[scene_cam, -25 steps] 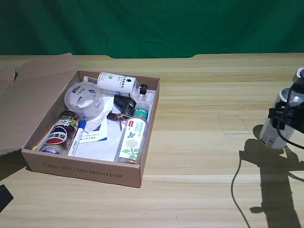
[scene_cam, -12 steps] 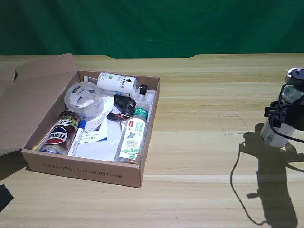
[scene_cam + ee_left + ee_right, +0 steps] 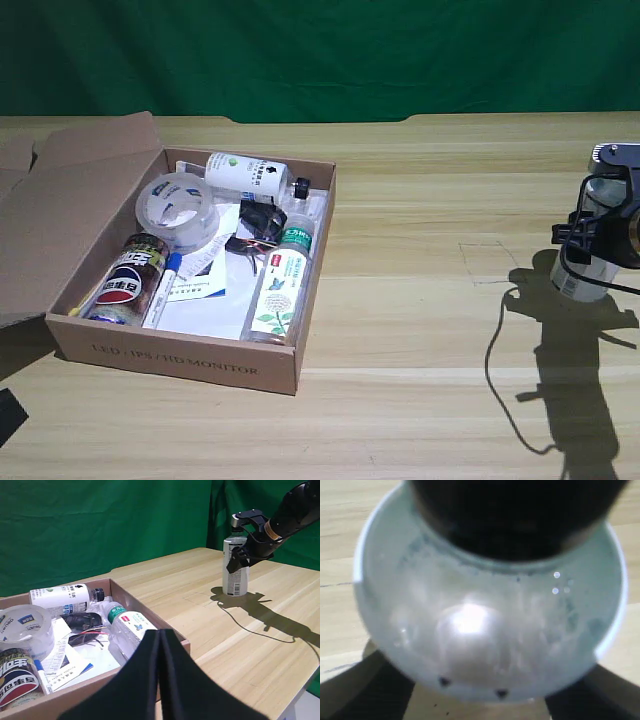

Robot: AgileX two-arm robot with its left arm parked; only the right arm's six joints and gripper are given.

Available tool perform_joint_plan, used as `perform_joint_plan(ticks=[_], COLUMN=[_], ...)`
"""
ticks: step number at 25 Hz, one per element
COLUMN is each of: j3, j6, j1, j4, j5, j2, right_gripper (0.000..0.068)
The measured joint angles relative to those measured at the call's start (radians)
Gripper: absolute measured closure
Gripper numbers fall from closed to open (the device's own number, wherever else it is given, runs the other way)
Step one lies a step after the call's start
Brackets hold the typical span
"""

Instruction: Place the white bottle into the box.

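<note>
The bench (image 3: 420, 330) is pale wood with straight grain, under a deep green backdrop (image 3: 320, 50). The box (image 3: 180, 362) is plain brown cardboard with faint grey lettering on its side. The white bottle (image 3: 235, 575) is clear and silvery, wrapped in a white label with blue-grey print; at its 12 o'clock the cap (image 3: 520, 515) is black. The tool (image 3: 592, 232) is black, trailing a black cable (image 3: 495, 370).
</note>
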Motion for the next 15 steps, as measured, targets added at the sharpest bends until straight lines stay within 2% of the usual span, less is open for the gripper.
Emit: perform_joint_plan(ticks=[8, 12, 15], j3=[0.003, 0.021, 0.021], j6=[0.006, 0.004, 0.005], j1=[-0.002, 0.008, 0.097], j4=[-0.05, -0.059, -0.076], j5=[-0.034, -0.192, -0.337], j2=[-0.013, -0.06, -0.134], right_gripper=[0.0162, 0.0162, 0.0162])
